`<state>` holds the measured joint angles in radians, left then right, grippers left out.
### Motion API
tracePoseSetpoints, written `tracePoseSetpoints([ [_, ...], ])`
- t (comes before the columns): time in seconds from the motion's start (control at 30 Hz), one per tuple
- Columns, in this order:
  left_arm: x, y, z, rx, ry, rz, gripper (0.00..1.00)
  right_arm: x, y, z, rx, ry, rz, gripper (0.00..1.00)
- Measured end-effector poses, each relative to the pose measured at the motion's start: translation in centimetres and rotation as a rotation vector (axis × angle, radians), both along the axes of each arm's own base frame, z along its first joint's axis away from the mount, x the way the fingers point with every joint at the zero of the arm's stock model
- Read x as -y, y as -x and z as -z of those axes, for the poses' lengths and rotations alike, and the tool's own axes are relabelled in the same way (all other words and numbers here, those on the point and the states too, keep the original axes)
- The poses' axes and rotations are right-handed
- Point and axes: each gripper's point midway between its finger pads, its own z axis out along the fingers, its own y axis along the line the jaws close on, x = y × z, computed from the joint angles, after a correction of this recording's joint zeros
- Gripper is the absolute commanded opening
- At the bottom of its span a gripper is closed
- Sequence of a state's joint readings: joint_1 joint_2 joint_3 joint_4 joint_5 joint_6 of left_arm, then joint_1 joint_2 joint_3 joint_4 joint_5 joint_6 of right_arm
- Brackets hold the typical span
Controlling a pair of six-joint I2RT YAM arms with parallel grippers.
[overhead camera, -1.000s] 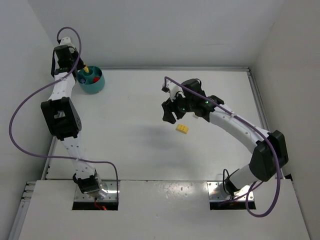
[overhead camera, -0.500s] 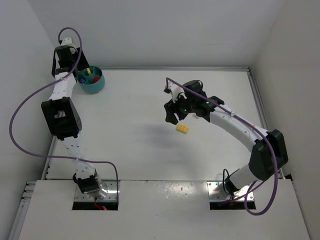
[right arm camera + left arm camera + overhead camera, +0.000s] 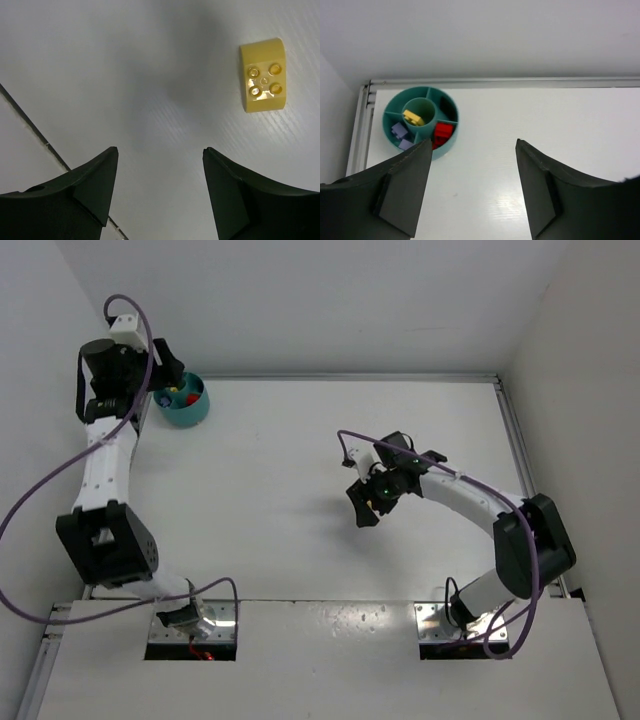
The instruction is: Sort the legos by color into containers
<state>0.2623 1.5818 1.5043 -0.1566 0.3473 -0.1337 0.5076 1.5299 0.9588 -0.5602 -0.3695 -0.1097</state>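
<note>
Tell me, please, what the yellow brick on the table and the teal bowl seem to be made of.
The yellow brick looks like hard moulded plastic with a glossy finish: its four studs catch small highlights and its edges are crisp. The teal bowl also seems to be plastic, probably with a duller satin finish: its colour is even, its dividers are thin and moulded, and it shows no strong glare.

Bowl (image 3: 445,149): round, teal, upright.
Yellow brick (image 3: 413,117): in the bowl's middle cup.
Red brick (image 3: 442,133): a bowl side part.
Purple bricks (image 3: 397,131): inside the bowl, beside the middle cup.
Loose yellow brick (image 3: 262,75): studs up, far from the bowl.
</note>
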Motion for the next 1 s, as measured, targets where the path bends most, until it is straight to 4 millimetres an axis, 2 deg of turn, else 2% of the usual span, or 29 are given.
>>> tracePoseSetpoints([
  [0.1,1.8,3.7,-2.2,0.06,-0.019,0.053,0.76,0.0,0.0,0.5,-0.005,0.006,-0.004,0.71],
  [0.2,3.0,5.8,-2.3,0.072,-0.026,0.094,0.76,0.1,-0.7,1.0,0.011,0.021,0.0,0.71],
  [0.4,4.5,7.1,0.9,-0.011,-0.016,0.183,0.76,0.6,-2.1,2.8,0.026,0.071,0.014,0.71],
  [0.5,5.6,7.9,1.8,-0.033,-0.004,0.247,0.76,1.3,-2.9,4.1,0.015,0.1,0.02,0.71],
  [0.6,6.5,8.8,2.4,-0.044,0.004,0.292,0.76,2.3,-3.5,5.4,-0.001,0.127,0.031,0.71],
  [0.73,7.4,9.3,2.7,-0.046,0.015,0.331,0.76,3.2,-4.5,6.2,0.001,0.139,0.042,0.71],
  [0.87,7.7,9.6,3.4,-0.06,0.027,0.348,0.76,3.5,-5.5,6.5,0.013,0.136,0.035,0.71],
  [1.0,8.0,9.9,4.0,-0.075,0.04,0.364,0.76,2.9,-6.5,6.6,0.021,0.105,0.005,0.7],
])
